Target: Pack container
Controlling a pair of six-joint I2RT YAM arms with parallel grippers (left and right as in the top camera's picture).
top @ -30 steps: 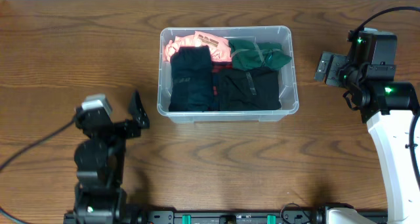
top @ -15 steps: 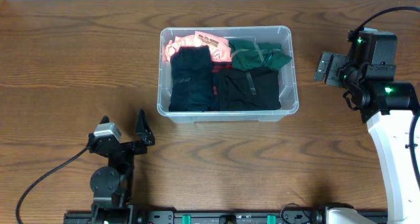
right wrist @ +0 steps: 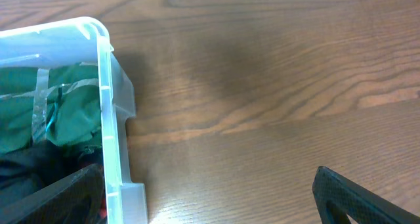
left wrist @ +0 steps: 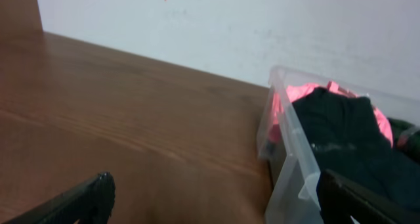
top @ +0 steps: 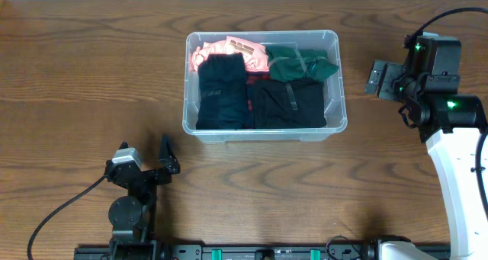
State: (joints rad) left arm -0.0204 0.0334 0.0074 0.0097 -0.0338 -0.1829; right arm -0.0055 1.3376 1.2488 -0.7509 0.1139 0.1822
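The container sits on the table, filled with black clothes, a green garment and a pink garment. It lies ahead of the left gripper and off to its right, well apart; that gripper's fingers are spread wide and hold nothing. The right gripper is near the container's green corner, which lies ahead to its left. Its fingers are likewise spread wide and empty.

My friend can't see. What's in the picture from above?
A clear container packed with black, green and pink clothes sits on a wooden table. The left arm is near the front edge; the right arm is off to the container's right.
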